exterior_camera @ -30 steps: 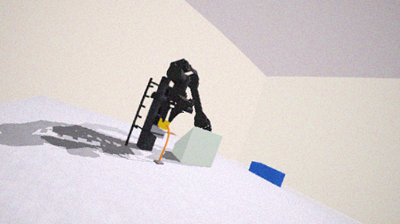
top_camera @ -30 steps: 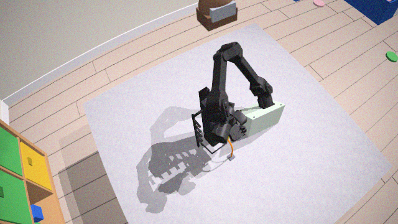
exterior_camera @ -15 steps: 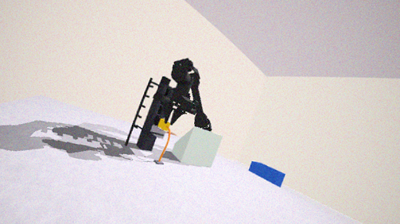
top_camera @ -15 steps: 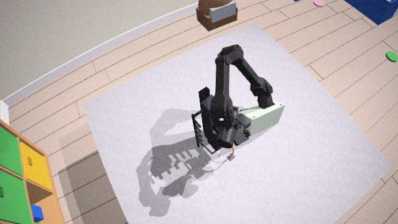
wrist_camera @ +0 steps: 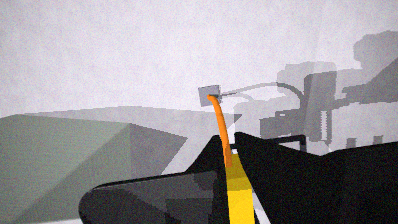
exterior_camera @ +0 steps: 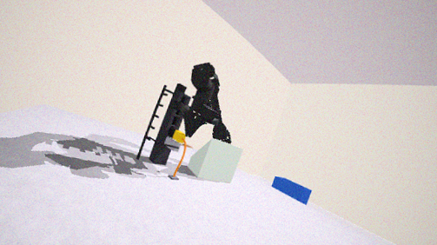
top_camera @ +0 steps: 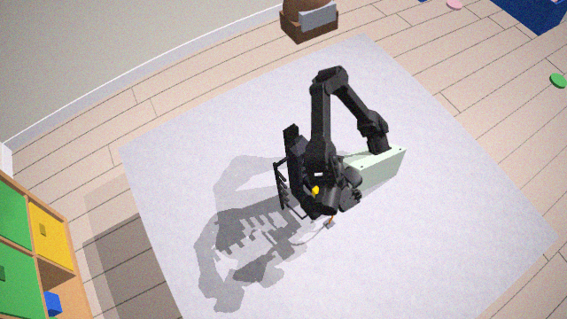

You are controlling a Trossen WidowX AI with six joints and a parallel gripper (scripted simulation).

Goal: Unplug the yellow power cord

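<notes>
From the side, the gripper point(top_camera: 325, 195) point(exterior_camera: 191, 129) point(wrist_camera: 227, 140) hangs under the black arm point(top_camera: 320, 111) point(exterior_camera: 207, 94). Just beside and below it is the yellow plug point(top_camera: 314, 190) point(exterior_camera: 179, 136) point(wrist_camera: 241, 202), its orange cord point(top_camera: 331, 219) point(exterior_camera: 183, 156) point(wrist_camera: 221, 122) curving down to a small grey plate point(top_camera: 329, 224) point(exterior_camera: 174, 178) point(wrist_camera: 203, 96) on the mat. A black upright point(top_camera: 294, 164) point(exterior_camera: 167, 127) stands to the picture's left of the gripper, a pale green block point(top_camera: 381, 168) point(exterior_camera: 221, 162) point(wrist_camera: 65, 160) to its right and lower.

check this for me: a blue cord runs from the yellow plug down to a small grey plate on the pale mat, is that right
Not quite: the cord is orange, not blue, as the exterior view shows. It does run from the yellow plug down to a small grey plate on the pale mat.
</notes>
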